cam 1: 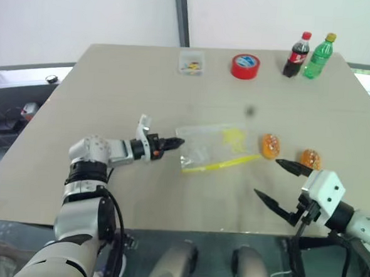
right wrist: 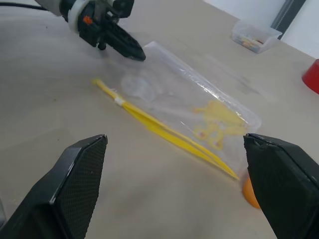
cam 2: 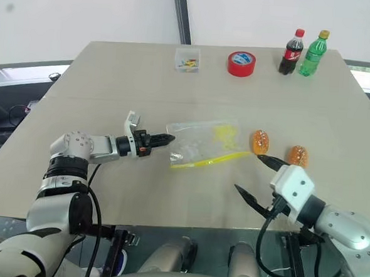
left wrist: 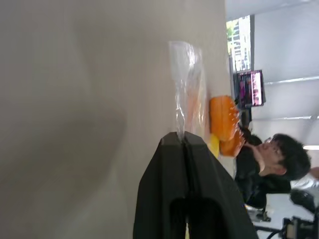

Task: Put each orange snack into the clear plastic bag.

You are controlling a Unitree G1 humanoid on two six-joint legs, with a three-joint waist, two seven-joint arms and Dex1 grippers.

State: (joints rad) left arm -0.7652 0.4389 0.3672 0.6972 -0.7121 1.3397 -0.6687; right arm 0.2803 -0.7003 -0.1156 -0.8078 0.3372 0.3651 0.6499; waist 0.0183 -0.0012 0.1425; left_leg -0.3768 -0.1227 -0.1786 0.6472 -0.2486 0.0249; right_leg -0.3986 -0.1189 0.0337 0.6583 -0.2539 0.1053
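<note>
The clear plastic bag [cam 1: 216,147] lies flat mid-table, its yellow seal strip [right wrist: 164,130] along the near side. My left gripper [cam 1: 180,142] is shut on the bag's left edge; in the left wrist view the film [left wrist: 187,84] runs out from between the closed fingertips. Two orange snacks [cam 1: 270,145] [cam 1: 310,160] rest on the table just right of the bag. My right gripper [cam 1: 265,177] hovers open in front of the snacks with nothing between its fingers, the upper fingertip close to the space between them.
Along the far edge stand a small clear box [cam 1: 191,62], a red tape roll [cam 1: 245,65], a cola bottle [cam 1: 297,55] and a green bottle [cam 1: 319,56]. A person [left wrist: 279,159] sits beyond the table's right side.
</note>
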